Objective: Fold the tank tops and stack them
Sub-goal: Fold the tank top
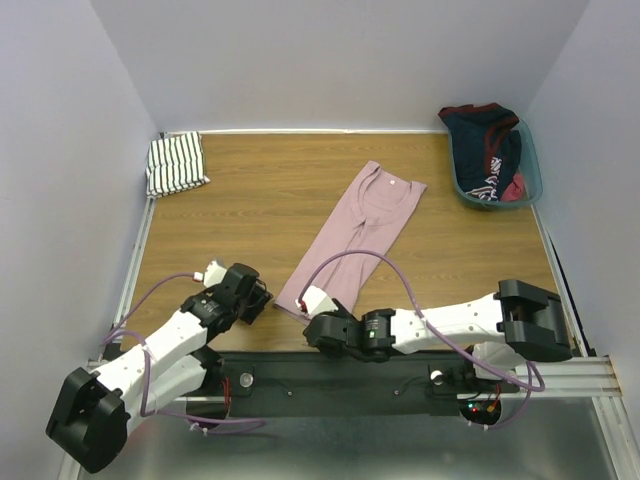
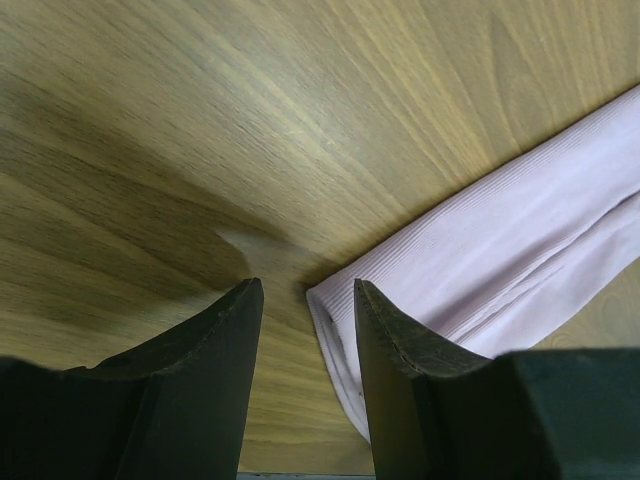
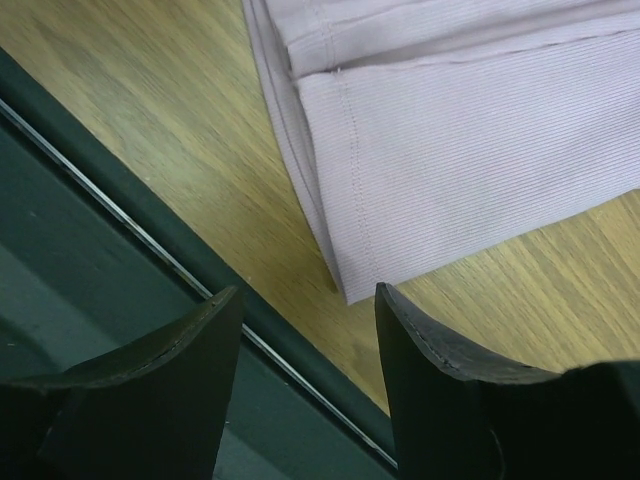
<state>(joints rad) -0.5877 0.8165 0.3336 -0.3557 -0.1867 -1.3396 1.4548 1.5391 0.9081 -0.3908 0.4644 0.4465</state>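
Tops flat on desk (image 1: 250, 210), nothing gripped.
Detail: pink tank top (image 1: 362, 235) lies as a long strip mid-desk, hem at 6 o'clock, far end toward 1 o'clock; striped tank top (image 1: 176, 165) sits folded in the 10 o'clock corner. The left end effector (image 2: 307, 284) is released and empty at the hem's 9 o'clock corner, the right end effector (image 3: 307, 289) released and empty at its 3 o'clock corner. Basket (image 1: 530, 185) of dark clothes at 2 o'clock.
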